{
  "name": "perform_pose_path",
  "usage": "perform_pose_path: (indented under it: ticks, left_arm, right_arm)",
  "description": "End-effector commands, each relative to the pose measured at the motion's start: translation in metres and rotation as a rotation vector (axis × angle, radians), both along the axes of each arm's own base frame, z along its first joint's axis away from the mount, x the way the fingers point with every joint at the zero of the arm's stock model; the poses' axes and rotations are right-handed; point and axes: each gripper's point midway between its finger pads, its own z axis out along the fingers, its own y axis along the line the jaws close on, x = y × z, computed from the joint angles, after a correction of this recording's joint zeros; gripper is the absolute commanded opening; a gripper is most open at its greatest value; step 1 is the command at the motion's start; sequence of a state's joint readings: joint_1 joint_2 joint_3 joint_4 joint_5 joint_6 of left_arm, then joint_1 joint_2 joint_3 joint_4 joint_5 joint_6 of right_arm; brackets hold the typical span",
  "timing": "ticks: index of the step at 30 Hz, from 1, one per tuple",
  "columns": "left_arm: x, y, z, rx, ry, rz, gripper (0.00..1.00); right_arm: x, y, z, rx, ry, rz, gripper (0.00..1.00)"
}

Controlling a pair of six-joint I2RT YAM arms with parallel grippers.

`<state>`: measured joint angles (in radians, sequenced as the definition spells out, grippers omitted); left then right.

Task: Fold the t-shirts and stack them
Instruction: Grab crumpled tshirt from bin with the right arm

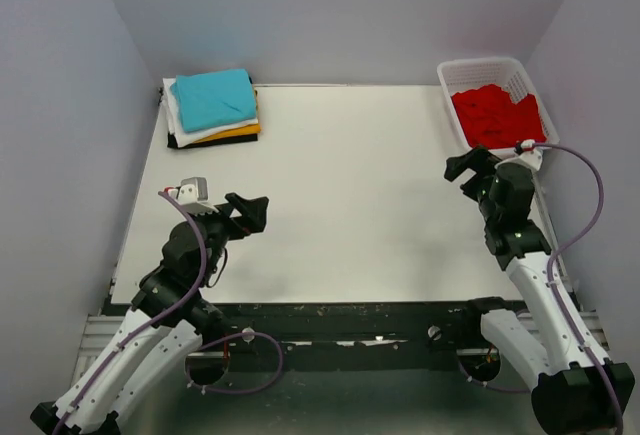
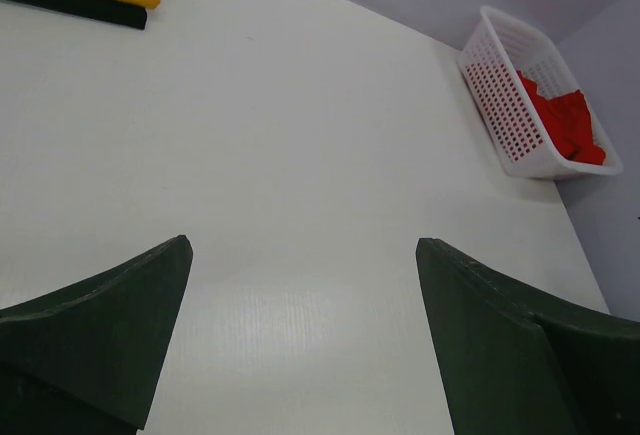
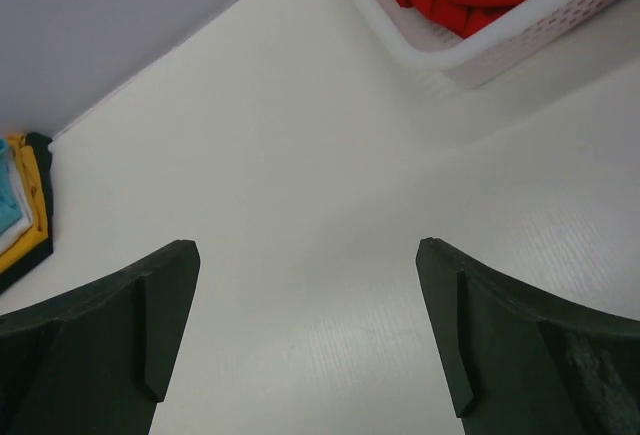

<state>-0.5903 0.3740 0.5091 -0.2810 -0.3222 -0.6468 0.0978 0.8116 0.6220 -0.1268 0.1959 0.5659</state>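
red t-shirt (image 1: 490, 113) lies crumpled in the basket (image 1: 480, 65) at 1 o'clock, long axis about 11 to 5; its collar i cannot tell. folded stack (image 1: 212, 105), teal on top, at 11 o'clock, long side 9 to 3. left gripper (image 1: 252, 213) and right gripper (image 1: 466, 165) are wide, empty.

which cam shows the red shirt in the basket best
Top external: it looks down into the basket, so most of the red shirt shows. The left wrist sees only a part past the basket's wall; the right wrist crops it at the frame's top.
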Motion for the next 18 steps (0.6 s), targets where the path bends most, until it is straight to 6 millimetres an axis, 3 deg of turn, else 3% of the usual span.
perform_pose_path:
  ticks: [1,4,7,12,17,18]
  left_arm:
    - [0.003,0.007,0.011,-0.005,-0.033,0.039,0.99]
    - [0.005,0.007,0.011,0.009,-0.035,0.044,0.99]
    - [0.011,0.007,0.013,-0.005,-0.046,0.062,0.99]
    - [0.020,-0.002,0.013,0.005,-0.060,0.046,0.99]
    - [0.027,0.005,0.003,0.058,-0.014,0.091,0.99]
    - [0.027,0.007,0.002,0.071,-0.006,0.100,0.99]
  right_arm:
    - [0.008,-0.012,0.051,-0.059,-0.094,-0.040,1.00]
    - [0.021,-0.016,0.077,-0.128,-0.147,-0.040,1.00]
    - [0.052,-0.012,0.087,-0.220,-0.121,0.010,1.00]
    - [0.122,-0.049,0.079,-0.301,0.092,-0.212,1.00]
    - [0.200,-0.072,0.048,-0.296,0.173,-0.235,1.00]
    - [0.214,-0.077,0.032,-0.286,0.211,-0.237,1.00]
